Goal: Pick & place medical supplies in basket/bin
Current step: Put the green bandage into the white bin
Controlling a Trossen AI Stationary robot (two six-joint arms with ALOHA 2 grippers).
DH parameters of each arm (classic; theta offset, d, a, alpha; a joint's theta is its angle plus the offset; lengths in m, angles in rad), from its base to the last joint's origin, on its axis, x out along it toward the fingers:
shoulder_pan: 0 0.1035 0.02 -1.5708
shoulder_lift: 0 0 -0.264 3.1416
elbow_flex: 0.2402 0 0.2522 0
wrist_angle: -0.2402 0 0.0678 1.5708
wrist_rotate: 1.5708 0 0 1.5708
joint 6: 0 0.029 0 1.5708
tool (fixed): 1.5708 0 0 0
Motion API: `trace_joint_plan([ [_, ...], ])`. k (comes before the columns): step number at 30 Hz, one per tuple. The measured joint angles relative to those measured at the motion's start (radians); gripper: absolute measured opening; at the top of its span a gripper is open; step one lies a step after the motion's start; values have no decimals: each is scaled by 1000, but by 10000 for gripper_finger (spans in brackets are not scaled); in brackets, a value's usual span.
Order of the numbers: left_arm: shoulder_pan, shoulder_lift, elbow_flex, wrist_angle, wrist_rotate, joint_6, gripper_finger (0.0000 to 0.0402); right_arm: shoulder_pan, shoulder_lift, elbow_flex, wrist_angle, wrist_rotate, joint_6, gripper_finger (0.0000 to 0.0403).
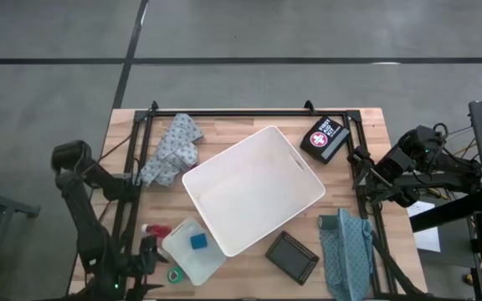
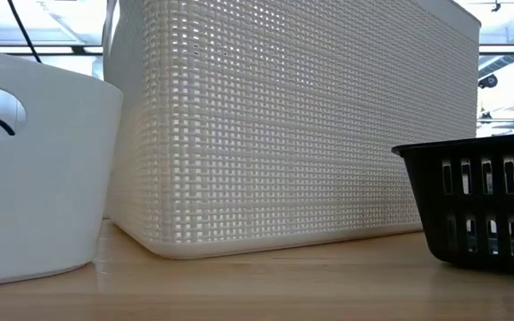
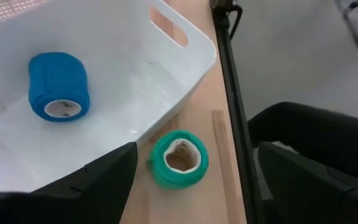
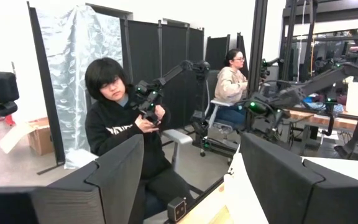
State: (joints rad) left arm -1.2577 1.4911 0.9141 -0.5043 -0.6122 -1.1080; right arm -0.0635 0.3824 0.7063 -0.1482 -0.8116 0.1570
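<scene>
The large white bin [image 1: 253, 188] stands at the table's middle, turned at an angle. A small translucent tray [image 1: 192, 249] at its near-left corner holds a blue bandage roll [image 3: 58, 87]. A green bandage roll [image 3: 179, 158] stands on its end on the wood just outside the tray's near wall. My left gripper [image 3: 194, 199] hangs open above this roll, one finger on either side of it, touching nothing. My right gripper [image 4: 191, 180] is open and raised off the table's right edge [image 1: 375, 180], pointing into the room.
A black first-aid pouch [image 1: 325, 138] lies by the bin's far-right corner and a small black slotted basket by its near side. Patterned cloths lie far left [image 1: 171, 150] and near right [image 1: 347, 251]. A red item [image 1: 153, 230] sits left of the tray. People sit beyond the table.
</scene>
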Motion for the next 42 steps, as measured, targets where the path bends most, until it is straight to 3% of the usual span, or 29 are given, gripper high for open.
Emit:
trace_joint_plan([
  [12,-7,181,91,-47,22,-17,340,0,0,0,0,0,0,259],
  [42,21,209,60,-25,-16,-27,340,0,0,0,0,0,0,265],
])
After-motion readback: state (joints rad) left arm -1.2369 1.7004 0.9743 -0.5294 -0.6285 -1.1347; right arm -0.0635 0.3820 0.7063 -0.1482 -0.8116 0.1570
